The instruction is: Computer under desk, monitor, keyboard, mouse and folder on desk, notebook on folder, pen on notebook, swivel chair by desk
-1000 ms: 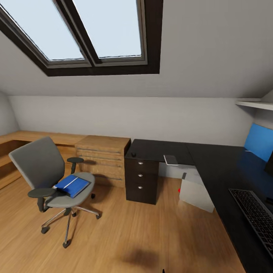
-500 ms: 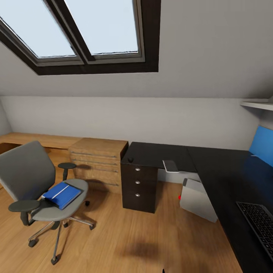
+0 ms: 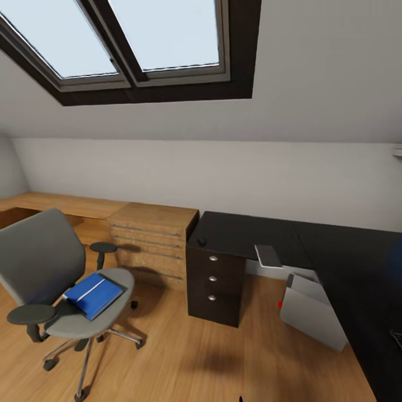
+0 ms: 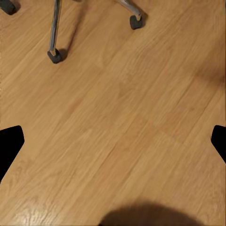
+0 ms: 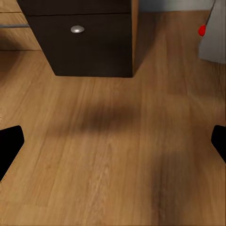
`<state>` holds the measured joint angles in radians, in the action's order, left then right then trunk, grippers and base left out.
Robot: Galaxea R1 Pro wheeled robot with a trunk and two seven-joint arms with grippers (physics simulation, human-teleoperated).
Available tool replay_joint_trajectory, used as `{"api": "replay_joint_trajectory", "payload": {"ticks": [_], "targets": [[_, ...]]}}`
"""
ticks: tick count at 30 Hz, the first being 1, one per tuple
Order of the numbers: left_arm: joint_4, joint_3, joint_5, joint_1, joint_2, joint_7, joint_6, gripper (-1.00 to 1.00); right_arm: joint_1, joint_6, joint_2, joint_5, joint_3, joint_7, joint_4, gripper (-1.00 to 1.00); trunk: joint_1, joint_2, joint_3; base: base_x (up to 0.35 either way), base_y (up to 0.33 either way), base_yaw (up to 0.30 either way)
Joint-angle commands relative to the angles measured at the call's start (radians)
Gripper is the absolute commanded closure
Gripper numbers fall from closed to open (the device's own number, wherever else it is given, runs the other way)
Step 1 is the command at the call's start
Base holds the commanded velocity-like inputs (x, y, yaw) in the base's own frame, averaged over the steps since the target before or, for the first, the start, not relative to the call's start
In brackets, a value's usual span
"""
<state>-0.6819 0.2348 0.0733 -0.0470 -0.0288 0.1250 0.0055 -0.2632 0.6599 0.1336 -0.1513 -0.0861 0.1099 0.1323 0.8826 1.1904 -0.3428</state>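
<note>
Presently, approach stage: the robot faces the bedroom corner, nothing in hand.
Landmark: desk (image 3: 251,231), black, L-shaped, with a drawer unit (image 3: 216,285) bearing three silver knobs.
Swivel chair (image 3: 53,279): well apart from the desk, across bare wood floor (image 3: 184,357), past a wooden chest of drawers (image 3: 151,237) that stands against the desk's drawer end.
Folder (image 3: 94,294): blue, lying flat and slightly askew on the chair seat; a pale strip, perhaps the pen, lies on its cover, too small to tell.
Notebook (image 3: 268,256): grey, at the desk's front edge, overhanging a little.
Mouse (image 3: 201,242): small and black, on the desk corner above the drawers.
Computer (image 3: 312,312): pale tower on the floor under the desk, tilted, red light showing.
Left gripper (image 4: 113,141): fingers spread wide, holding nothing, over floor near the chair's castors (image 4: 54,56).
Right gripper (image 5: 113,141): likewise released and empty, over floor in front of the drawer unit.
Step judged in hand: driving toward the chair to fetch the folder.
Advice: the base should stop short of the chair's star legs, since castors roll at a nudge. A reach from the open front of the seat, between the armrests (image 3: 30,314), looks cleanest. Gripping the folder's near edge flat would keep whatever lies on it from sliding off.
</note>
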Motion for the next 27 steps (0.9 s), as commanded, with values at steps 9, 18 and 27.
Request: {"api": "replay_joint_trajectory", "payload": {"ticks": [9, 18, 27], "targets": [[-0.001, 0.001, 0.008, -0.001, -0.001, 0.001, 0.001, -1.0, -0.001, 0.003, 0.0, -0.008, -0.009, 0.005, 0.0, -1.0, 0.001, 0.001, -0.01, 0.328, -0.04, 0.201], [-0.001, 0.001, 0.008, -0.001, -0.001, 0.001, 0.001, -1.0, -0.001, 0.045, 0.001, -0.007, -0.009, 0.005, -0.002, -1.0, 0.001, 0.001, -0.011, 0.289, -0.164, 0.268], [-0.001, 0.001, 0.007, -0.001, -0.004, 0.0, -0.005, -1.0, -0.001, 0.065, -0.001, -0.009, -0.007, 0.009, -0.001, -1.0, 0.001, 0.001, -0.011, 0.056, -0.042, 0.184]]}}
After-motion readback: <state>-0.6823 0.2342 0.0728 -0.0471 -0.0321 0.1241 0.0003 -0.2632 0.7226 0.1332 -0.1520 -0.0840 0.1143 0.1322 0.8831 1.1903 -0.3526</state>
